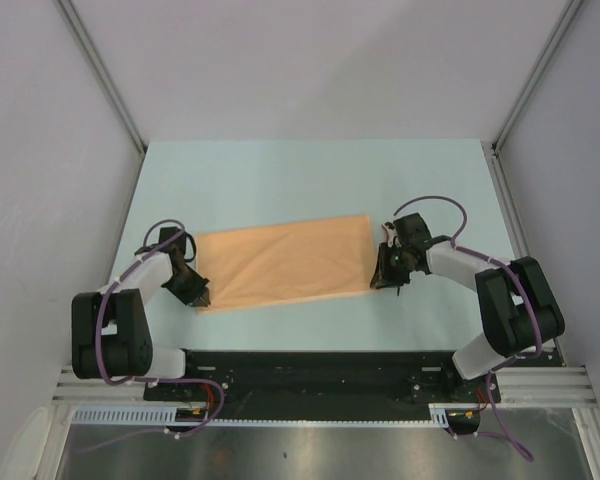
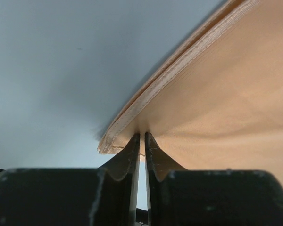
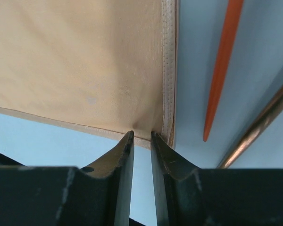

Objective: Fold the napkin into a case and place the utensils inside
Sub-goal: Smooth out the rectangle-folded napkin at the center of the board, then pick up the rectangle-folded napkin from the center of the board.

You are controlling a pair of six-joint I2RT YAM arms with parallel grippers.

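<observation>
The peach-orange napkin (image 1: 285, 262) lies as a wide folded rectangle, slightly tilted, in the middle of the pale blue table. My left gripper (image 1: 204, 297) is at its near left corner, jaws shut on the doubled hemmed edge (image 2: 142, 136) of the napkin (image 2: 217, 94). My right gripper (image 1: 378, 283) is at the near right corner, jaws slightly open at the hem (image 3: 141, 134) of the napkin (image 3: 85, 61), where the cloth puckers. Two utensils lie just right of the napkin in the right wrist view: a red-orange pointed stick (image 3: 221, 70) and a brownish handle (image 3: 259, 125). My right arm mostly hides them from above.
The table (image 1: 310, 175) is bounded by grey walls at left, right and back. The black mounting rail (image 1: 320, 372) runs along the near edge. Both arm bases stand at the near corners.
</observation>
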